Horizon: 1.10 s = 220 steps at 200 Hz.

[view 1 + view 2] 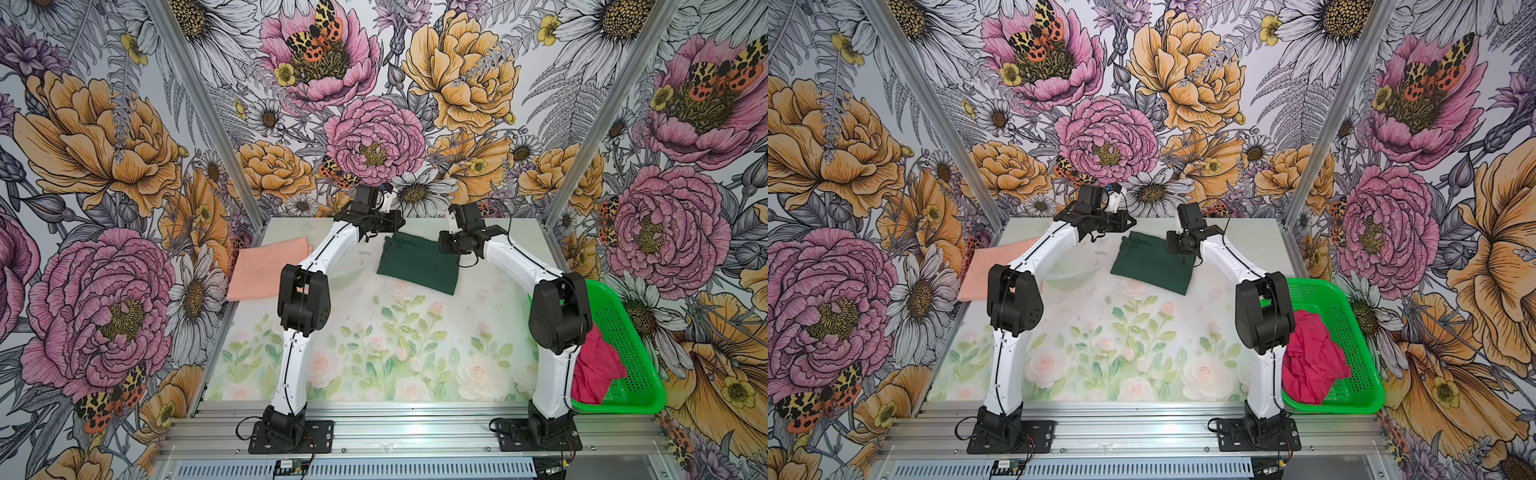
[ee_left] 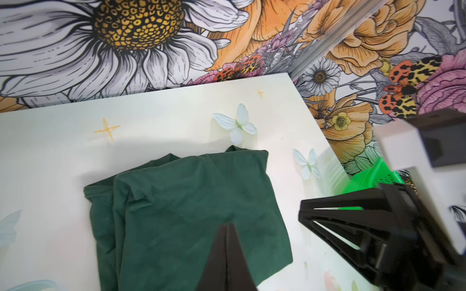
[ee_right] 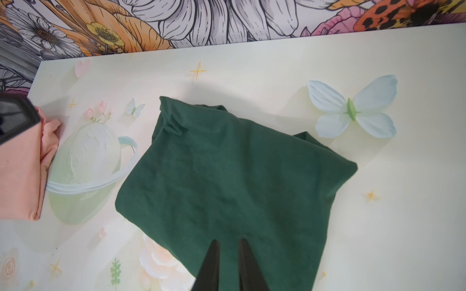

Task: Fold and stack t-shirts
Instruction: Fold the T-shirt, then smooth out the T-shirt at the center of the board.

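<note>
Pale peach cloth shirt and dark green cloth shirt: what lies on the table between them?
Only bare printed tabletop between peach shirt and green shirt, in the right wrist view.

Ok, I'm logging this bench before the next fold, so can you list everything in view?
green t-shirt: 1, dark green, folded, far middle of the table
peach t-shirt: 1, pale peach, folded, far left side of the table
pink t-shirt: 1, crimson-pink, crumpled inside the basket
basket: 1, bright green, perforated, near right edge of the table
table: 1, pale with a rose print, centre of the cell
walls: 3, large flower print, around the table
left arm and right arm: 2, white with black joints, bolted to the near rail
left gripper: 1, black, shut, above the green t-shirt
right gripper: 1, black, jaws slightly apart, above the green t-shirt
</note>
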### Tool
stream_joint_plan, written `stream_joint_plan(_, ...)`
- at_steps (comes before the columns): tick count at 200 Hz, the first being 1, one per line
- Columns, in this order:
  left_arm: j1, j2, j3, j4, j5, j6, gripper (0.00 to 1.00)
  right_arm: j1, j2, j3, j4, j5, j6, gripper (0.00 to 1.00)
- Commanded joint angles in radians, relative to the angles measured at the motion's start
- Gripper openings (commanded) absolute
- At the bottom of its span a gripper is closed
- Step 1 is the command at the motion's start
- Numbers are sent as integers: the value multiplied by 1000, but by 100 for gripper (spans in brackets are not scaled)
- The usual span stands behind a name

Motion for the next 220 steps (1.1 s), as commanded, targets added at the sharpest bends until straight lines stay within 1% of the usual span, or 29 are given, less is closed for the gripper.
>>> stream_joint_plan(1, -14, 96, 49, -17, 128, -43, 0, 1, 71, 32, -17, -45, 31, 16)
stream_joint_plan(32, -6, 273, 193, -88, 160, -98, 0, 10, 127, 62, -35, -68, 41, 16)
stream_joint_plan(48, 5, 358, 266, -100, 182, -131, 0, 11, 137, 64, -43, -70, 41, 16)
stream_joint_plan(68, 22, 455, 353, -117, 181, -180, 0, 11, 139, 61, -49, -60, 38, 16)
stream_joint_plan(85, 36, 504, 390, -124, 93, -209, 0, 11, 139, 63, -52, -50, 36, 16)
stream_joint_plan(114, 46, 531, 421, -122, -148, -211, 0, 10, 162, 77, -58, -42, 33, 16)
stream_joint_plan(132, 45, 560, 470, -122, -230, -221, 0, 9, 211, 113, -86, -57, 32, 16)
stream_joint_plan(158, 48, 610, 541, -121, -246, -251, 0, 10, 305, 192, -161, -75, 41, 16)
stream_joint_plan(168, 55, 624, 562, -122, -236, -269, 0, 10, 326, 202, -179, -75, 48, 16)
stream_joint_plan(196, 70, 629, 557, -122, -261, -306, 0, 4, 344, 184, -239, -41, 71, 17)
stream_joint_plan(220, 83, 621, 530, -122, -275, -336, 0, -25, 310, 118, -261, 1, 96, 18)
